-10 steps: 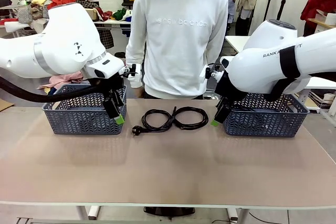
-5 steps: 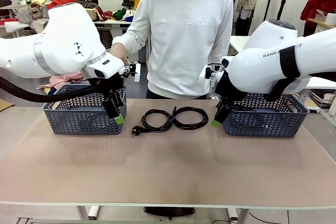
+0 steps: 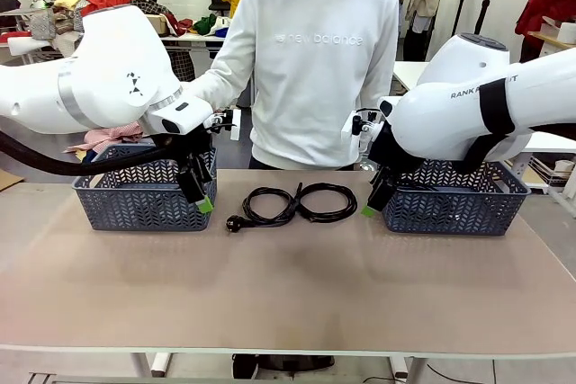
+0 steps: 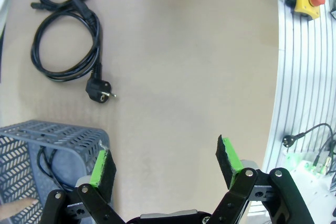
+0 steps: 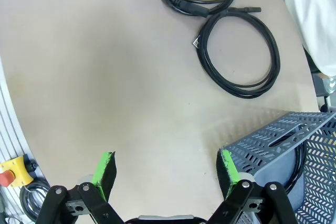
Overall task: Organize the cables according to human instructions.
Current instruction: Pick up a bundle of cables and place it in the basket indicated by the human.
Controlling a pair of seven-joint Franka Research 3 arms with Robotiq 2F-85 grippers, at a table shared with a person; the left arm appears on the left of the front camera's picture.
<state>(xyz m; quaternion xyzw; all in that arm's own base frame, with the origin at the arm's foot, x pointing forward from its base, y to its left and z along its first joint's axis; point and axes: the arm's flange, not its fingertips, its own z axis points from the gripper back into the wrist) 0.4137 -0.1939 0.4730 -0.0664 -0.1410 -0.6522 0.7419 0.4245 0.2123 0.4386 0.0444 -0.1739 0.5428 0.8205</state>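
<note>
Two cables lie coiled side by side at mid-table: the left coil ends in a chunky plug, the right coil touches it. My left gripper hangs open in front of the left basket; in its wrist view the gripper is open over bare table, the plug coil farther off. My right gripper is open beside the right basket; its wrist view shows the gripper open, a coil ahead. The human stands behind the table.
A grey basket stands at the left with a cord inside and a fingertip in it. The right grey basket also holds a cord. Bare tabletop stretches toward the near edge.
The person's arm has swung from their side toward the left basket, the hand now behind my left arm. Both arms and the cables have stayed still.
</note>
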